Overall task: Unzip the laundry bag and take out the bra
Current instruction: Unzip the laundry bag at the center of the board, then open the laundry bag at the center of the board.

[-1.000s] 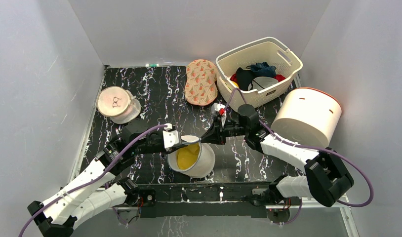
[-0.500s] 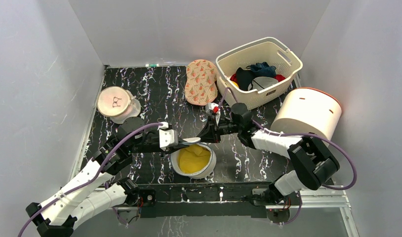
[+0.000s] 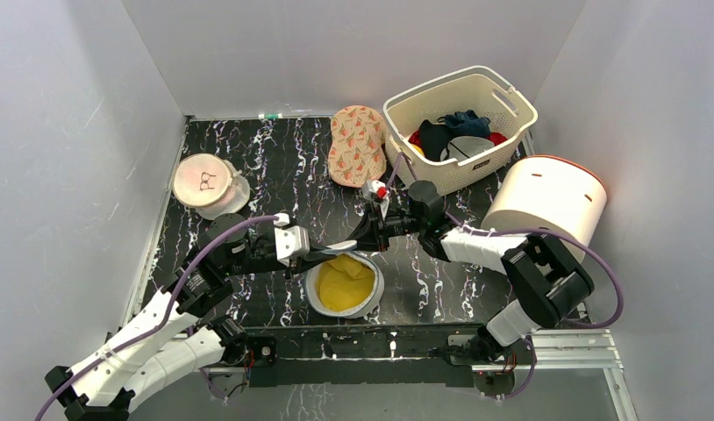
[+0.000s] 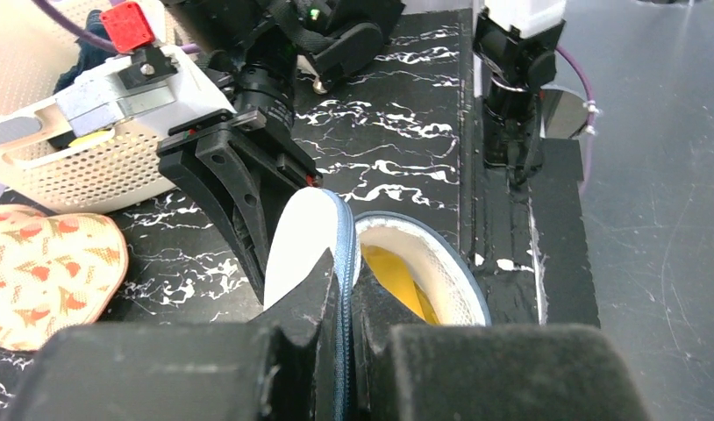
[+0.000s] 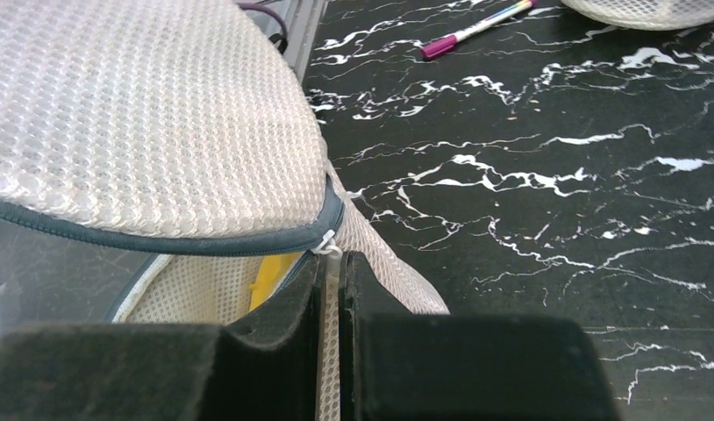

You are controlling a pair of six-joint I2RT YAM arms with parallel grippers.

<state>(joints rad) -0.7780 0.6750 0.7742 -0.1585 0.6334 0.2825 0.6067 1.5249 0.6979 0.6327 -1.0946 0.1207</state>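
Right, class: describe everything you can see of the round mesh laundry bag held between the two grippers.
The laundry bag is a round drum of white mesh with a grey-blue zip round its rim. It sits on the black marbled table near the arms' bases, unzipped, its lid lifted like a flap. Yellow fabric shows inside. The left gripper pinches the lid's edge; the right gripper pinches the zip pull.
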